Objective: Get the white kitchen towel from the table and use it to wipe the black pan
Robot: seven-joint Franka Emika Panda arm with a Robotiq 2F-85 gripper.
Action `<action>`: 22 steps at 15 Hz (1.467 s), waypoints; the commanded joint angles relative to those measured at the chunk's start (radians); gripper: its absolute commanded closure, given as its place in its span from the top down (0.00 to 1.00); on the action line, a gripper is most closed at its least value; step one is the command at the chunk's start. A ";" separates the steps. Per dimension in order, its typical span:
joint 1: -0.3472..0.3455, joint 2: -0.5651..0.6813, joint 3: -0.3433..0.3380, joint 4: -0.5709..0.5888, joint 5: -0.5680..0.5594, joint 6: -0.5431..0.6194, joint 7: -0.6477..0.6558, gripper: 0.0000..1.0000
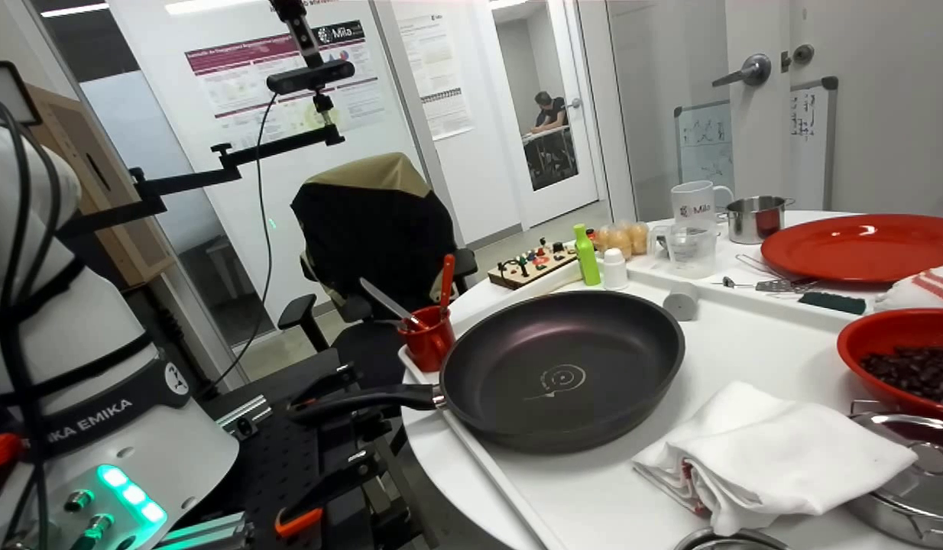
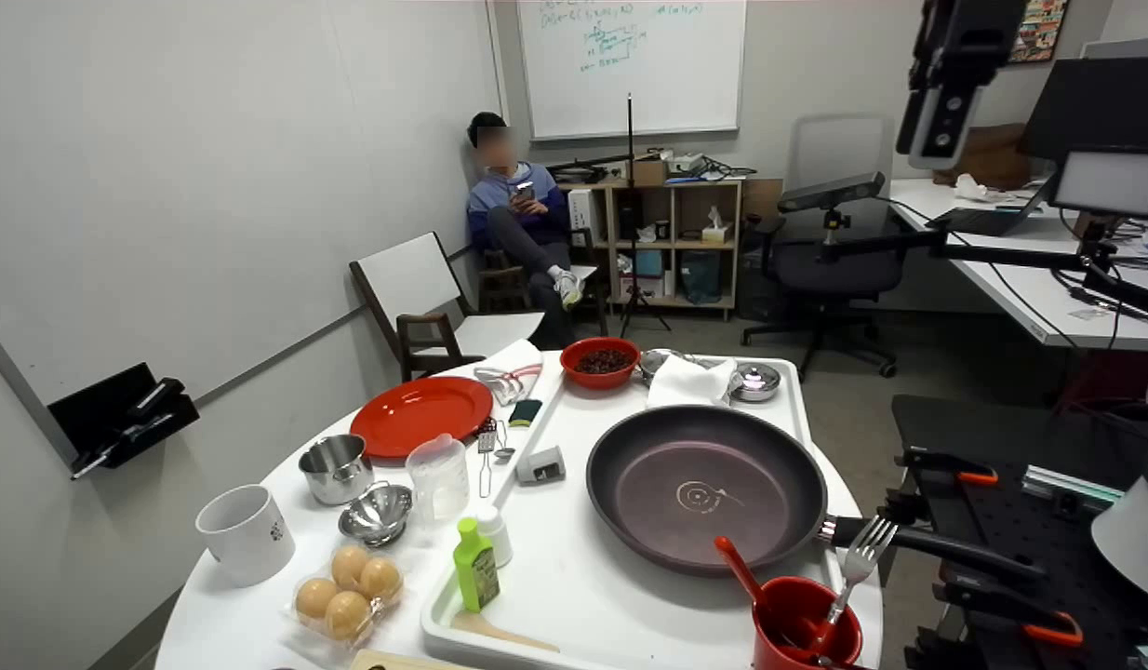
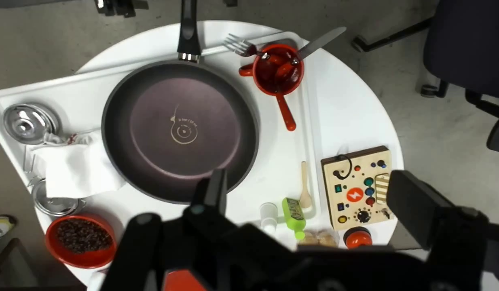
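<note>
Beside the pan [image 3: 182,131], a folded towel [image 3: 77,167] to lift

Just beside the pan, across it from the mug [image 1: 428,351]: the white towel, not yet taken up; touching the pan or apart, cannot tell. Loosely folded, so probably easy to pinch from above. Well above the pan's level: the gripper [image 3: 309,178], spread wide and holding nothing. Past the edge of the table [image 3: 350,117], the pan's handle [image 3: 189,28], likely turned outward to free the cooking face for wiping. Beyond the towel from the pan, a pot [image 1: 926,477] and a bowl [image 3: 84,258], so little room sideways; best to come straight down. Across the pan from these, bare tray [image 3: 278,165], but also fork [image 3: 247,49] and knife [image 3: 321,42] to steer around.
</note>
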 commanded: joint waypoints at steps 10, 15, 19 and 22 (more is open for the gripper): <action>-0.082 0.210 -0.130 0.081 -0.214 0.118 -0.161 1.00; -0.080 0.220 -0.122 0.090 -0.218 0.118 -0.158 1.00; -0.083 0.239 -0.133 0.097 -0.220 0.126 -0.173 1.00; -0.101 0.286 -0.179 0.124 -0.225 0.160 -0.213 1.00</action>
